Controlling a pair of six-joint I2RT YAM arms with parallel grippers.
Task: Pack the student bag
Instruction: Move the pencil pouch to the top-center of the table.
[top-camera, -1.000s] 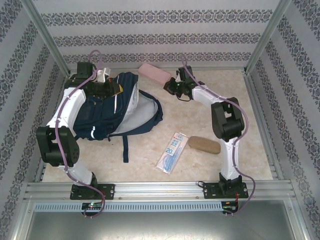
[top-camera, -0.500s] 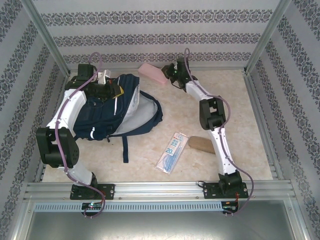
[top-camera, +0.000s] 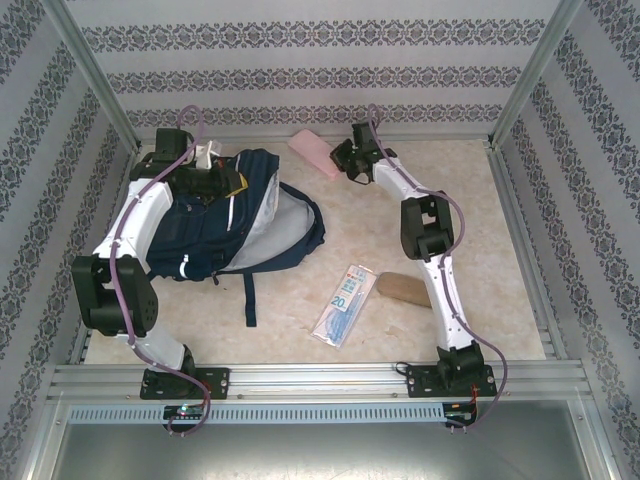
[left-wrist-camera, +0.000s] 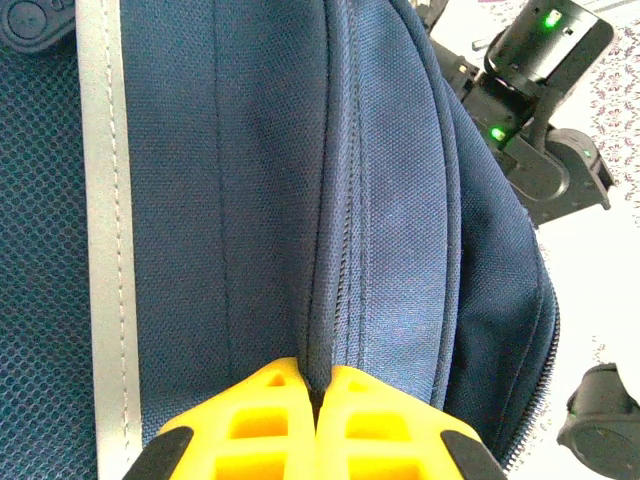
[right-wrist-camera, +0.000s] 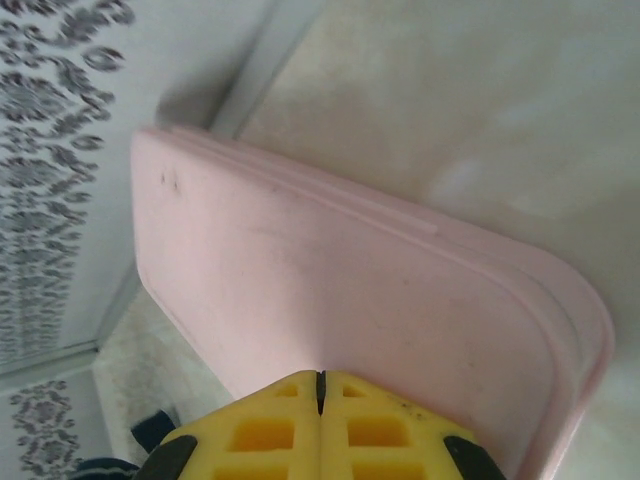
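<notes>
Because the student bag is soft navy cloth that sags and folds, it should handle as light but floppy, and a stitched seam or the zip edge beside its mouth looks like the surest hold. It lies on the surface at about ten o'clock in the top view, its flap thrown open toward three o'clock with pale grey lining showing. The left gripper is pinched shut on a raised seam of the bag; the left wrist view makes that plain, while the overhead one gives the open mouth instead. The right gripper, fingers together, sits at the near edge of a pink case at twelve o'clock; whether it grips that case I cannot tell.
</notes>
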